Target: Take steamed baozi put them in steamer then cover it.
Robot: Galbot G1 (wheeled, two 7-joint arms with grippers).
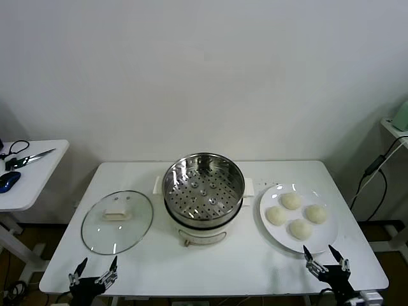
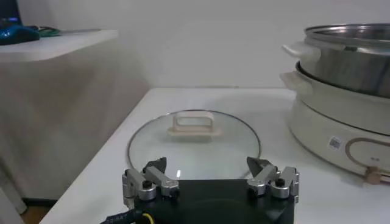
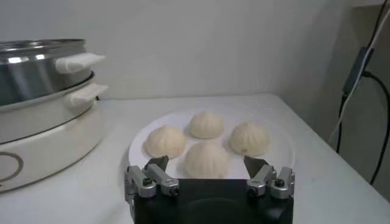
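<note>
while both arms sit low in frame, white table (image 1: pixel 210 261) against plain wall; baozi (image 1: pixel 296 215) on plate (image 1: pixel 271 231) right, above wide-open right gripper (image 1: pixel 326 258); steamer (image 1: pixel 204 185) center, cover (image 1: pixel 117 221) above wide-open left gripper (image 1: pixel 93 270).

The left gripper (image 1: pixel 94 268) has a black block body with two silver metal finger mounts, each fixed with a dark round screw, and short dark pointed fingertips (image 2: pixel 156 165). A thin yellow wire shows at the body's near edge, at about seven o'clock in the left wrist view, beside what seems a black cable. The right gripper (image 1: pixel 326 256) is built alike: black body, silver mounts with dark screws, dark angled fingertips (image 3: pixel 157 162).
</note>
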